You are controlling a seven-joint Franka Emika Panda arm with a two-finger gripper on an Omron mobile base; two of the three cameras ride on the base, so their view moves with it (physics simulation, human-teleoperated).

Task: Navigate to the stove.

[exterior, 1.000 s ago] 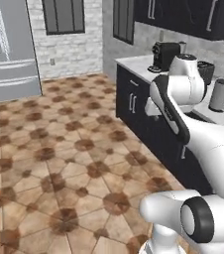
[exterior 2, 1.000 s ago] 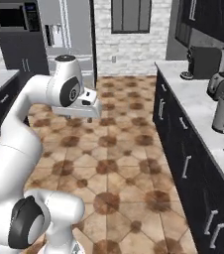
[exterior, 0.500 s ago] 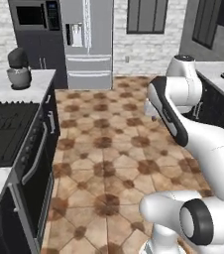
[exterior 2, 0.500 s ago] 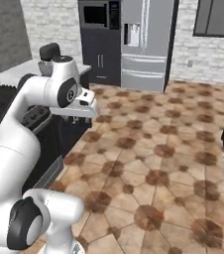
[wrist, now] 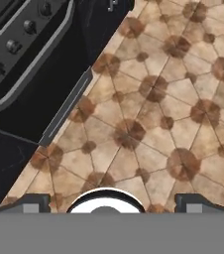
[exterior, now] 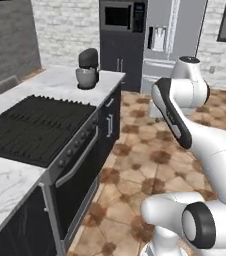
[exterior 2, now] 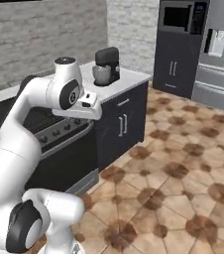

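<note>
Brown and tan tile floor point(wrist: 173, 114) lies right under my claw point(wrist: 112, 201), whose two dark tips sit wide apart at the bottom of the hand view with nothing between them, so the claw is open and empty. In the right base view the claw hangs off my wrist over the stove's front edge, and I cannot make out its fingers there. The stove point(exterior: 40, 135) stands just to my left: its black grated cooktop spreads across the left base view, with the grey knob strip and the silver bar handle running down its front above the black oven door. The hand view catches that same front from above, knobs point(wrist: 13, 46) in a row and the handle slanting beside them. White marble counter point(exterior: 5, 180) flanks the stove on the near side and continues past it, where a dark stand mixer point(exterior: 88, 69) with a metal bowl sits. Farther back, a black microwave point(exterior: 122, 16) is built into tall dark cabinets, and a steel fridge point(exterior: 167, 35) stands beside them against a pale brick wall.
</note>
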